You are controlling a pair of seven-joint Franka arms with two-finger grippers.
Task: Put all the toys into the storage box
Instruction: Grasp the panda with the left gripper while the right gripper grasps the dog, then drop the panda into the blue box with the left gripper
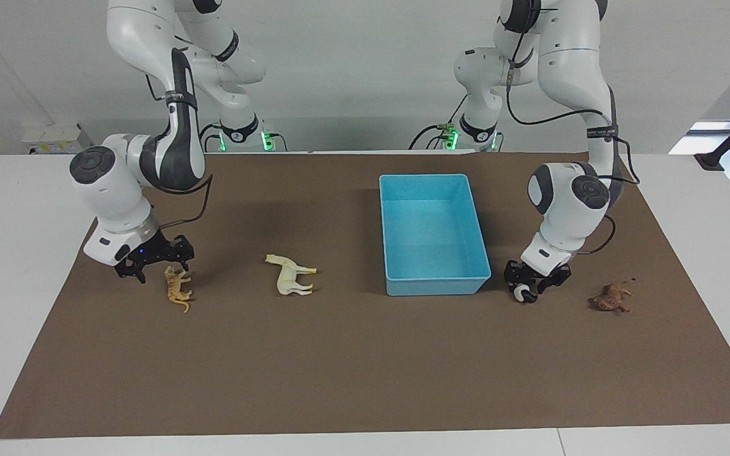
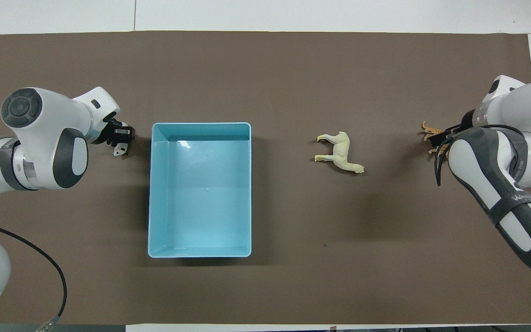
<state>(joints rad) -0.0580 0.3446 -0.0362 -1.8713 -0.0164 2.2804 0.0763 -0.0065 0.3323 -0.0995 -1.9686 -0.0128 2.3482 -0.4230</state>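
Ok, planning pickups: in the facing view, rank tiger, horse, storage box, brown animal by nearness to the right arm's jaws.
1. tiger, right arm's end.
2. horse, mid-table.
3. storage box, toward left arm's end.
4. brown animal, left arm's end.

Toys – 4 total: 1 orange tiger (image 1: 177,289), 1 cream horse (image 1: 290,275), 1 blk/wht panda (image 1: 523,294), 1 dark brown shaggy animal (image 1: 611,297). Storage box (image 1: 436,284) – 1, light blue, w/ 0 toys in it. Arms: 2, w/ 1 gripper each – left gripper (image 1: 531,286), right gripper (image 1: 161,269). Brown mat (image 1: 365,367): 1.
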